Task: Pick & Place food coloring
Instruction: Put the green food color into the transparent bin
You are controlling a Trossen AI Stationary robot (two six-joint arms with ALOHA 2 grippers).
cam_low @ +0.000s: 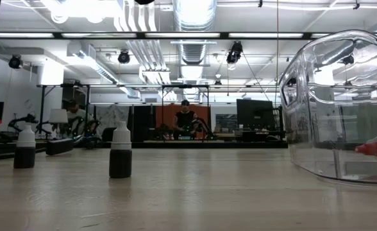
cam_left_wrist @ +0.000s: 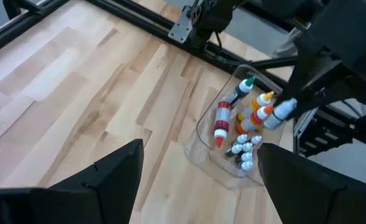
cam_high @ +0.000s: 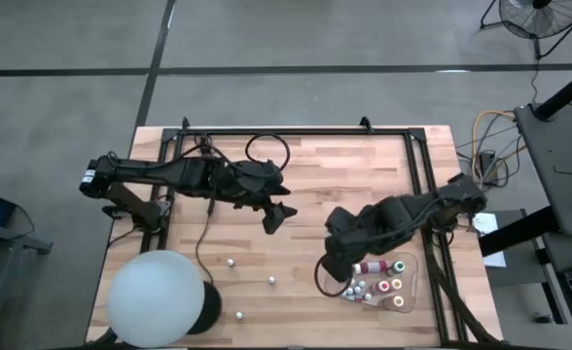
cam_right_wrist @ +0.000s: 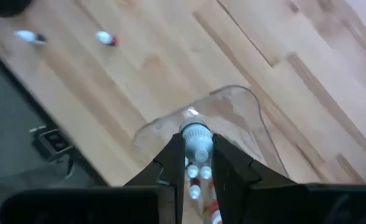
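Nearest me in the low view, the butcher-block table (cam_low: 175, 199) runs pale and bare of clutter. Two small bottles stand upright on it: a dark-bodied one with a white cap (cam_low: 120, 151) and a second of the same kind (cam_low: 25, 147) off to its side, well apart. The curved wall of the clear tray (cam_low: 329, 102) fills that view's other edge.

From overhead I count three loose bottles on the wood: one (cam_high: 231, 262), another (cam_high: 271, 281) and a third (cam_high: 238, 315), all near the big white ball (cam_high: 155, 297) at the table's front corner.

The tray (cam_high: 414, 292) sits at the front right. Inside it I see one bottle lying on its side with a red cap (cam_high: 371, 266), and a cluster of upright food coloring bottles (cam_high: 375, 289) with white, red and yellow caps.

The right gripper (cam_right_wrist: 197, 163) hangs over the tray's near rim, clamped on a white-capped bottle (cam_right_wrist: 197, 141) held cap up between the fingers.

The left gripper (cam_left_wrist: 198, 171) hovers above mid-table, jaws spread wide, nothing in them.

Beyond the table: grey floor, a black frame rail (cam_high: 286, 129), and in the far room a person (cam_low: 184, 120) at a bench under ceiling ducting.
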